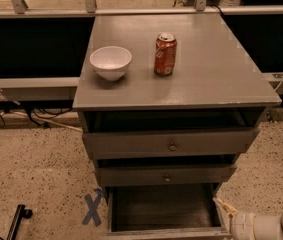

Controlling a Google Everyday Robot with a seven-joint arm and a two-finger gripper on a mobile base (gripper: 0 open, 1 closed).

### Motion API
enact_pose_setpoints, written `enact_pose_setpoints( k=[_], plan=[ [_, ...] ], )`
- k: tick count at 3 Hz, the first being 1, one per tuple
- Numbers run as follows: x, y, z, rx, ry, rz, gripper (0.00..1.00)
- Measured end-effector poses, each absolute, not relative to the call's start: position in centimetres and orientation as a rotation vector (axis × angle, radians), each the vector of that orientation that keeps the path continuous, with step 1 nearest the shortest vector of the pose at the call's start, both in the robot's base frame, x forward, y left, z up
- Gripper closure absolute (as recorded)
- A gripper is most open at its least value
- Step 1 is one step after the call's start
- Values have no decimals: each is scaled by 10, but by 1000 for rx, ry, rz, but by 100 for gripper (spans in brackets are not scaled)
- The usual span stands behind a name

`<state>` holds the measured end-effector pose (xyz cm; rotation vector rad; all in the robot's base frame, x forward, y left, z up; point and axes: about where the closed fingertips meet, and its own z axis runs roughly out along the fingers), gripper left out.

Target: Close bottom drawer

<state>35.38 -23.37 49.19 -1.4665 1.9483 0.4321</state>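
The bottom drawer [164, 208] of the grey cabinet is pulled out, showing its dark box interior. Its slim front panel [166, 232] lies at the lower edge of the view. My gripper [224, 207] is at the lower right, just outside the drawer's right side wall near its front corner. The white arm [263, 226] comes in from the right behind it. The middle drawer [166, 174] and the top drawer [171, 143] above stand slightly out, each with a small knob.
A white bowl [110, 62] and a red soda can [165, 53] stand on the cabinet top [216, 79]. A blue X mark [92, 209] is taped on the speckled floor to the left. A dark stand foot [17, 220] sits at the lower left.
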Motion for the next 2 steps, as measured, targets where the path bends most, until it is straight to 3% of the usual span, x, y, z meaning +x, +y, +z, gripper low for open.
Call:
enact_pose_setpoints(
  k=[1, 2],
  plan=[
    [355, -250, 425, -1472, 1886, 403, 0],
    [342, -229, 393, -1449, 1875, 493, 0]
  ],
)
